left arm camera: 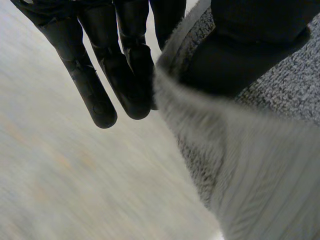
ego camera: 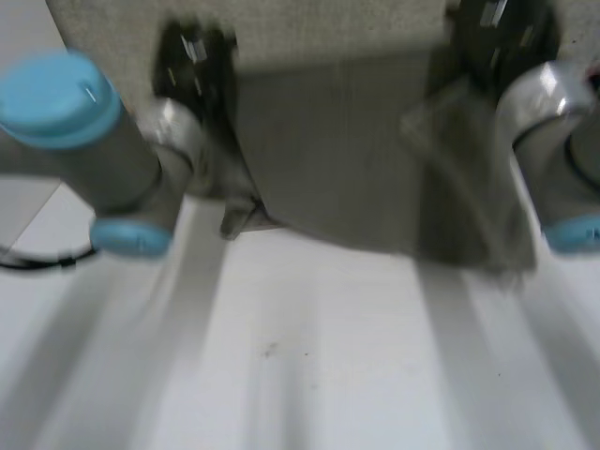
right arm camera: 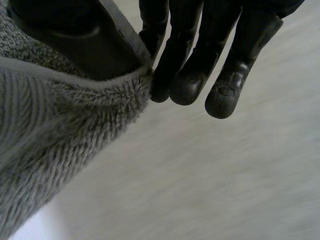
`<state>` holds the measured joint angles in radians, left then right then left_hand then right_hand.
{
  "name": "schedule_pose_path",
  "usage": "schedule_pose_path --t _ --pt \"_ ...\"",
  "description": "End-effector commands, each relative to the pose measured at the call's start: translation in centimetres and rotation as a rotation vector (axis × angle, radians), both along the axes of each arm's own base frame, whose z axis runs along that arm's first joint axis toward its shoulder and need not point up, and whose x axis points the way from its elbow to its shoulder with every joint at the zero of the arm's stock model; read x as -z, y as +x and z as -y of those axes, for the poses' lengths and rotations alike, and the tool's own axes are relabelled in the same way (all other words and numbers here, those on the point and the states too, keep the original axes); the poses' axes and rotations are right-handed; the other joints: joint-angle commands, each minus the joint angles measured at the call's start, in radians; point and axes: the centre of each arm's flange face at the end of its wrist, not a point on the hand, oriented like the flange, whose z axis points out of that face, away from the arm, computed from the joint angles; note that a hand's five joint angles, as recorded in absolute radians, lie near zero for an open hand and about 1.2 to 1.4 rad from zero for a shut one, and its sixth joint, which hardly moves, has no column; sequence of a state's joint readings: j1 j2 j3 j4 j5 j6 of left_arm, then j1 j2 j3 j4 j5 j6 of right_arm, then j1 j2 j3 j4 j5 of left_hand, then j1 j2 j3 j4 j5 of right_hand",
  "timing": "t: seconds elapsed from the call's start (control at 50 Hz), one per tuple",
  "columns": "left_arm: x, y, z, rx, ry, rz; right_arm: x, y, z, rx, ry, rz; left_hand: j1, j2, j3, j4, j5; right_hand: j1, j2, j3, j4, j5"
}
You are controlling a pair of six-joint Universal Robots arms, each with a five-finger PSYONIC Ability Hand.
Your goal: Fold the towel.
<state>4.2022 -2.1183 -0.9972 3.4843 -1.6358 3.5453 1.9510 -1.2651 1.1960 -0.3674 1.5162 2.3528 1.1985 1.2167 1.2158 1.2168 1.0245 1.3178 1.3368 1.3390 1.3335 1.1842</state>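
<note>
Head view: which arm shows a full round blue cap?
The left arm: its big round cap faces the camera. On the right arm, just a thin blue strip peeks out.

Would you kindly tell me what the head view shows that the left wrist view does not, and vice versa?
The head view takes in the left arm and right arm, with the grey towel held up between them, the right hand at its right end, above the white table. The left wrist view gives the left hand close up: straight fingers and thumb pinch the towel's hemmed edge. Both share the towel, the left hand and the table.
</note>
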Motion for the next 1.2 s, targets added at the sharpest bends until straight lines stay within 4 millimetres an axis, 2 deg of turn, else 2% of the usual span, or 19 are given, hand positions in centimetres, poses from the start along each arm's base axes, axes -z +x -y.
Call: schedule_pose_path --t 0.02,0.08,0.12,0.14,0.18,0.22,0.24,0.28,0.3,0.34,0.4,0.44,0.46,0.5,0.62,0.78,0.82,0.86,1.2 --pt "-9.2 2.1 1.3 -0.053 -0.261 -0.24 -6.4 -0.5 -0.4 0.007 -0.322 0.133 0.198 0.18 0.18 0.18 0.197 0.078 0.06 0.057 0.063 0.037" --pt "-9.7 2.2 1.4 -0.054 -0.261 -0.25 -5.3 -0.3 -0.4 0.003 -0.257 0.103 0.198 0.18 0.18 0.18 0.197 0.078 0.06 0.057 0.063 0.037" --pt "-7.3 2.4 1.8 -0.065 -0.167 -0.2 -2.4 -0.1 -0.2 -0.008 -0.103 0.036 0.198 0.18 0.18 0.18 0.197 0.078 0.06 0.057 0.063 0.037" --pt "-7.3 2.4 1.8 -0.065 -0.166 -0.2 -2.4 -0.1 -0.2 -0.008 -0.102 0.036 0.198 0.18 0.18 0.18 0.197 0.078 0.06 0.057 0.063 0.037" --pt "-5.5 2.7 2.1 -0.078 -0.104 -0.163 1.6 0.1 -0.2 -0.033 0.087 -0.047 0.198 0.18 0.18 0.18 0.197 0.078 0.06 0.057 0.063 0.037" --pt "-1.2 3.0 2.0 -0.089 0.032 -0.085 3.5 0.3 -0.4 -0.053 0.169 -0.086 0.198 0.18 0.18 0.18 0.197 0.078 0.06 0.057 0.063 0.037" --pt "-1.2 3.0 2.0 -0.089 0.033 -0.084 3.5 0.3 -0.4 -0.053 0.169 -0.087 0.198 0.18 0.18 0.18 0.197 0.078 0.06 0.057 0.063 0.037" --pt "3.4 3.4 1.2 -0.096 0.161 -0.013 7.9 0.4 -1.3 -0.09 0.337 -0.154 0.198 0.18 0.18 0.18 0.197 0.078 0.06 0.057 0.063 0.037" --pt "3.4 3.4 1.2 -0.096 0.162 -0.012 7.9 0.4 -1.3 -0.09 0.337 -0.154 0.198 0.18 0.18 0.18 0.197 0.078 0.06 0.057 0.063 0.037" --pt "8.4 4.1 -0.3 -0.101 0.3 0.063 11.9 0.3 -2.1 -0.116 0.455 -0.2 0.198 0.18 0.18 0.18 0.197 0.078 0.06 0.057 0.063 0.037" --pt "10.6 4.5 -1.1 -0.098 0.362 0.099 13.8 0.2 -2.5 -0.12 0.512 -0.217 0.198 0.18 0.18 0.18 0.197 0.078 0.06 0.057 0.063 0.037" --pt "14.6 5.1 -2.9 -0.09 0.464 0.184 17.6 -0.1 -3.1 -0.115 0.621 -0.253 0.198 0.18 0.18 0.18 0.197 0.078 0.06 0.057 0.063 0.037" --pt "14.7 5.1 -2.9 -0.09 0.464 0.185 17.6 -0.1 -3.1 -0.115 0.622 -0.253 0.198 0.18 0.18 0.18 0.197 0.078 0.06 0.057 0.063 0.037" --pt "17.8 5.8 -4.4 -0.09 0.528 0.288 20.2 -0.4 -3.6 -0.1 0.702 -0.276 0.198 0.18 0.18 0.18 0.197 0.078 0.06 0.057 0.063 0.037" --pt "19.5 6.4 -5.8 -0.09 0.542 0.38 21.6 -1.7 -3.8 -0.032 0.781 -0.244 0.198 0.18 0.18 0.18 0.197 0.078 0.06 0.057 0.063 0.037" --pt "17.6 6.6 -6.1 -0.095 0.476 0.345 21.5 -4.2 -3.5 0.067 0.869 -0.068 0.198 0.18 0.18 0.18 0.197 0.03 0.011 0.008 0.014 -0.011" --pt "17.4 6.5 -6.0 -0.096 0.458 0.336 22.0 -5.1 -3.5 0.095 0.911 -0.004 0.198 0.18 0.18 0.18 0.197 -0.724 -0.743 -0.745 -0.74 -0.765" --pt "17.4 6.5 -5.9 -0.096 0.455 0.332 22.2 -5.4 -3.4 0.106 0.923 0.017 0.198 0.18 0.18 0.18 0.197 -0.859 -0.878 -0.88 -0.874 -0.9" --pt "18.3 6.3 -5.6 -0.096 0.453 0.332 23.0 -8.7 -0.8 0.201 0.95 0.096 0.198 0.18 0.18 0.18 0.197 -0.637 -0.656 -0.658 -0.653 -0.678"
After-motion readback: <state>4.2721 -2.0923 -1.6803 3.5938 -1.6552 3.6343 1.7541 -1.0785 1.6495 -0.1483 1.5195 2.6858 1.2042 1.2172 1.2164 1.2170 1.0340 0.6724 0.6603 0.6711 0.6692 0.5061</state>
